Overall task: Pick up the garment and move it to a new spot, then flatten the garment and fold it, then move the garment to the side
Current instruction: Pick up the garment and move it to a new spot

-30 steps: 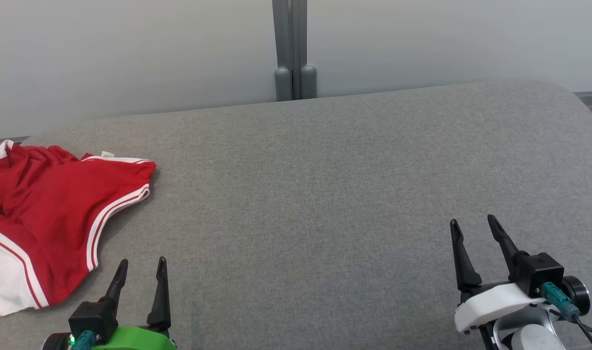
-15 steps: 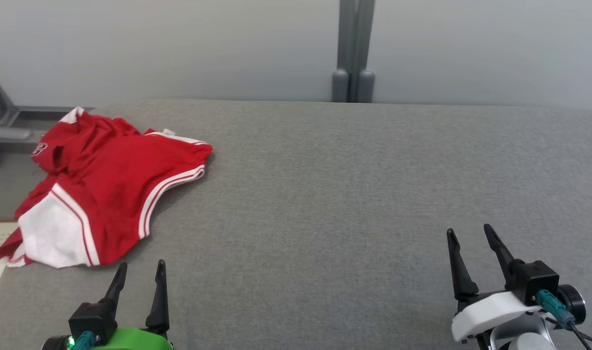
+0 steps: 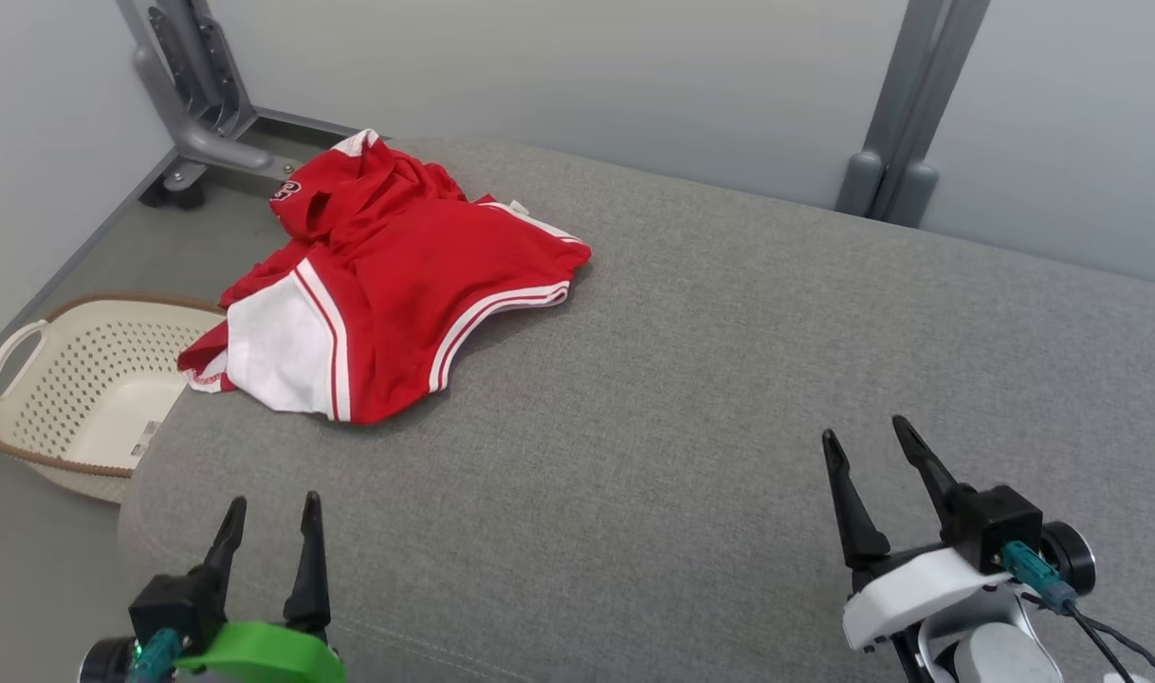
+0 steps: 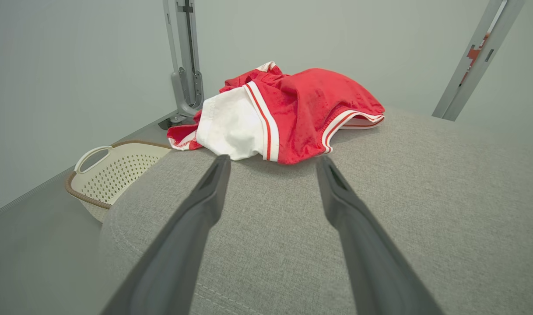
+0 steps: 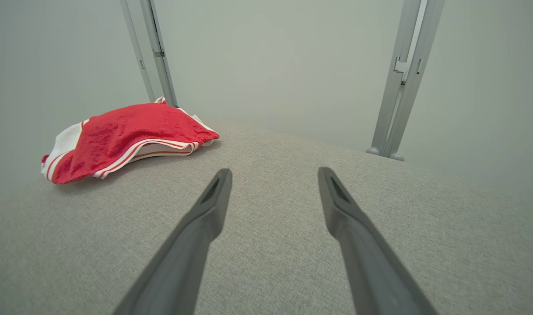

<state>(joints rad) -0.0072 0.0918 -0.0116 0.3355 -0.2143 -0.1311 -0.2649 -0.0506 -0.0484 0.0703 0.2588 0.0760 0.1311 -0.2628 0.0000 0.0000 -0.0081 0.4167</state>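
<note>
Though near basket (image 3: pixel 75 379), garment (image 3: pixel 397 285) at cushion (image 3: pixel 729 379) edge

Grey fabric surface (image 3: pixel 729 379) in a pale corner.
Plain pale walls (image 3: pixel 587 76) closed in behind it under even, soft light. A left post (image 3: pixel 193 100) and a right post (image 3: pixel 905 114), both grey metal, rose along the walls. A cream perforated basket (image 3: pixel 75 379) sat on the grey floor (image 3: pixel 113 256) beside the surface's left end.

Head view high, angled down over grey cushion (image 3: pixel 729 379), wrist views low along it, all sharing red garment (image 3: pixel 397 275)
</note>
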